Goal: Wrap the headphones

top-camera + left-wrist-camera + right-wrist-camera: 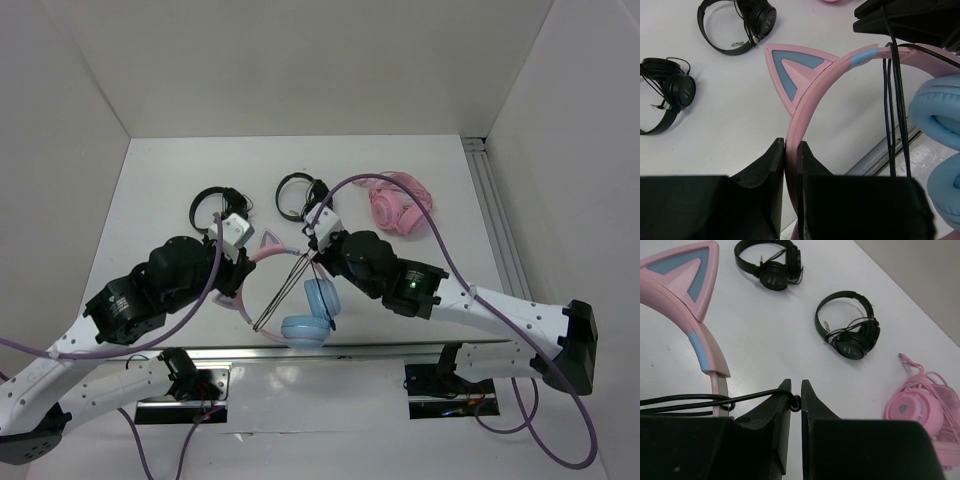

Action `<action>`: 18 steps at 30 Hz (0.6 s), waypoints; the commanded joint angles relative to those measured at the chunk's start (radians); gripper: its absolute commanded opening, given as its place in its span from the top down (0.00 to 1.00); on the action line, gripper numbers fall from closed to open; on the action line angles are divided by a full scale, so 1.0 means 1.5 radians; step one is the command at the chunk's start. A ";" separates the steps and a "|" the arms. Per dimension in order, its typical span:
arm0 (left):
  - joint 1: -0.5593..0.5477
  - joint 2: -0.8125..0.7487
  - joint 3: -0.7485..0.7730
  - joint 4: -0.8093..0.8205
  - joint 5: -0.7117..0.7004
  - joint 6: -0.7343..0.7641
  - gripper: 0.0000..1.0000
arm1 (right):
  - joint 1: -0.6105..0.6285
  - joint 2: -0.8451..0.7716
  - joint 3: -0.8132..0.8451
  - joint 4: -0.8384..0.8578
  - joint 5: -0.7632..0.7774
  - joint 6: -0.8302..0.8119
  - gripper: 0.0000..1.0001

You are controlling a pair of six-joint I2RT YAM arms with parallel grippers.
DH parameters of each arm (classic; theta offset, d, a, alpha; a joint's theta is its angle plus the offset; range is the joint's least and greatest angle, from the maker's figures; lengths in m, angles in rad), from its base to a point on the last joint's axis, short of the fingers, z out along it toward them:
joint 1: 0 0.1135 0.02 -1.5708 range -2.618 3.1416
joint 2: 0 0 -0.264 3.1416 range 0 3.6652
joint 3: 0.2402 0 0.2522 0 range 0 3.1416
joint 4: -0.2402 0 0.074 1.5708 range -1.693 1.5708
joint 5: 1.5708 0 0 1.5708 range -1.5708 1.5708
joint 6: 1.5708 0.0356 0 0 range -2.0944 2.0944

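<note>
The headphones hang lifted near the table's front edge, with their light blue ear cups [310,315] lowest and the pink headband [810,95] arching up. Two cat ears stand on the band. My left gripper [791,150] is shut on the headband, which is pinched flat between the jaws. My right gripper [795,390] is shut on the thin black cable [700,400], close to the headband's other side [695,335]. Several cable strands [285,290] run taut from the right gripper [315,252] down across the band toward the cups. The left gripper [243,268] sits left of them.
Two smaller black headphones [218,208] [300,195] lie at the back of the table, and an all-pink pair [400,205] lies at the back right. A metal rail [400,348] runs along the front edge. White walls close in three sides.
</note>
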 commanded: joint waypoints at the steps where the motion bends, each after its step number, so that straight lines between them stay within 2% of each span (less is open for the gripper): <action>1: -0.011 -0.025 0.030 -0.013 0.088 0.035 1.00 | -0.053 -0.013 -0.018 0.058 0.002 0.016 1.00; 3: -0.011 -0.031 0.038 0.004 0.042 0.021 1.00 | -0.067 -0.013 -0.026 0.058 -0.028 0.023 0.99; 4: -0.011 -0.031 0.038 0.030 0.035 0.020 1.00 | -0.067 -0.013 -0.026 0.058 -0.076 0.023 0.97; 8: -0.011 -0.040 0.030 0.078 0.029 0.014 1.00 | -0.082 -0.027 -0.040 0.064 -0.117 0.030 0.89; 9: -0.011 -0.032 0.036 0.078 0.018 0.014 1.00 | -0.082 -0.027 -0.040 0.064 -0.117 0.037 0.81; 12: -0.011 0.001 0.058 0.071 -0.036 0.000 1.00 | -0.089 -0.034 -0.046 0.064 -0.102 0.043 0.64; 15: -0.011 0.021 0.083 0.064 -0.061 0.000 1.00 | -0.089 -0.041 -0.060 0.064 -0.096 0.055 0.55; 18: -0.005 0.035 0.109 0.064 -0.079 -0.006 1.00 | -0.101 -0.034 -0.076 0.064 -0.090 0.071 0.43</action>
